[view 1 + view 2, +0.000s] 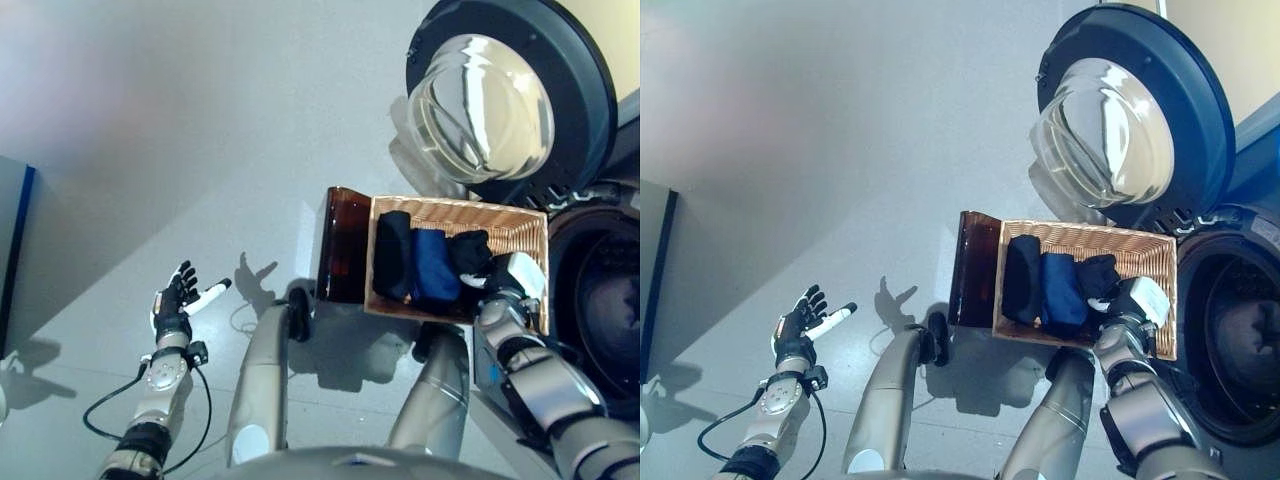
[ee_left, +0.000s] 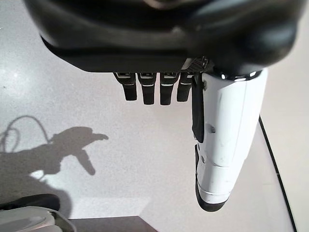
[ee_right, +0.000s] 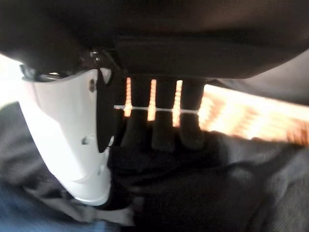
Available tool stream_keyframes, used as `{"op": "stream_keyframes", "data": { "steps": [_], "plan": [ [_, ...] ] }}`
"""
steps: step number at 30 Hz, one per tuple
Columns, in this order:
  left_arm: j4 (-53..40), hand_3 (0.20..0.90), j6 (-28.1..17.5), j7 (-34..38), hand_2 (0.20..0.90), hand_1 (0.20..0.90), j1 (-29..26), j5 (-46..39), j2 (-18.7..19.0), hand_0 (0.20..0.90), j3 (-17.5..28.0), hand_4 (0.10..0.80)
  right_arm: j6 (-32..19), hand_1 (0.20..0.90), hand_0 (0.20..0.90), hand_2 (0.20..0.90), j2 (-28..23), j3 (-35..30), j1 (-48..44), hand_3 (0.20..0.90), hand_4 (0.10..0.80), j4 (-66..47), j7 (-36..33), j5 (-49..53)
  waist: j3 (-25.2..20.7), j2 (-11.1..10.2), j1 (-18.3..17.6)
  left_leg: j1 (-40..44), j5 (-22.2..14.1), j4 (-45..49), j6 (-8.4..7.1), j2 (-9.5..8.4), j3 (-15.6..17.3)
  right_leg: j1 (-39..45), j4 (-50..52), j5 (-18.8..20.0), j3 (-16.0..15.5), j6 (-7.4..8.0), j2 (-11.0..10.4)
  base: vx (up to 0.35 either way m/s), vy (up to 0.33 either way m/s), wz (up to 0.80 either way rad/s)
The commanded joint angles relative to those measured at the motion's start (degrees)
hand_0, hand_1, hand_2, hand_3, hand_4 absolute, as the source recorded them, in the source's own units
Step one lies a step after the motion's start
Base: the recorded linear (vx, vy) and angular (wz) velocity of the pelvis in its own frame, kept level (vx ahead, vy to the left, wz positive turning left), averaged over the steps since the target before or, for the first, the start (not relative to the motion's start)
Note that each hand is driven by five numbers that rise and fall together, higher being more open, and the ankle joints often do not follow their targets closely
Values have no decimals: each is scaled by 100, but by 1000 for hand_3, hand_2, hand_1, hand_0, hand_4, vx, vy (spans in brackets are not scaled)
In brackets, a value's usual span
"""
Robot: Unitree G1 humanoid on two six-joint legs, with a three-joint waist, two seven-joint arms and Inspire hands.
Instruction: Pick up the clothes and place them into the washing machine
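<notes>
Wicker basket, black, blue clothes inside

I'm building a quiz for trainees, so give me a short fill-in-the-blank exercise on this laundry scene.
1. The clothes lie in a wicker ____.
2. The washing machine door stands ____.
3. The right hand reaches into the basket, onto the ____ garment.
4. The left hand hangs over the floor, holding ____.

Missing words: basket; open; black; nothing

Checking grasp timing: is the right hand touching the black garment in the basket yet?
Touching. In the right wrist view the right hand has its fingers and white-covered thumb pressed into the black garment, no gap showing. The head views agree: hand inside the basket.
</notes>
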Motion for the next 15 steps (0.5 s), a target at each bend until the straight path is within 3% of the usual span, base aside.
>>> {"op": "stream_keyframes", "data": {
  "steps": [1,5,6,10,15],
  "plan": [
    [-166,900,-353,-13,900,900,187,-62,451,900,556,800,-774,200,200,200,-314,-377,121,200,300,-238,119,1297,-118,-32,-95,553,171,-816,-623,243,-101,454,-961,752,146,-129,4,35,-39,-10],
    [-278,900,-357,-122,900,900,246,-86,464,900,552,800,-1165,200,200,200,-249,-916,199,200,300,-255,571,2565,-162,-36,-128,782,350,-1263,-659,203,-69,697,-1395,912,27,-68,5,16,-35,-4],
    [-297,900,-360,-130,900,900,243,-86,466,900,557,800,-1228,200,200,200,-240,-1059,222,200,300,-274,674,2899,-148,-54,-151,762,583,-1401,-612,166,-27,704,-1559,1120,-46,-132,-21,-50,-28,-1],
    [-290,900,-358,-164,900,900,224,-112,438,900,511,800,-1427,200,200,200,-178,-1459,277,200,300,-320,1043,3877,-166,-40,-161,854,657,-1564,-635,141,-27,817,-1707,1174,-95,-106,-39,-3,-18,2],
    [-266,900,-360,-206,900,900,181,-223,273,900,435,800,-1972,200,200,200,219,-2610,365,200,300,-719,2084,6464,-224,21,-220,967,669,-1700,-653,133,-45,924,-1770,1156,-137,-65,-68,38,-16,1]
  ]
}}
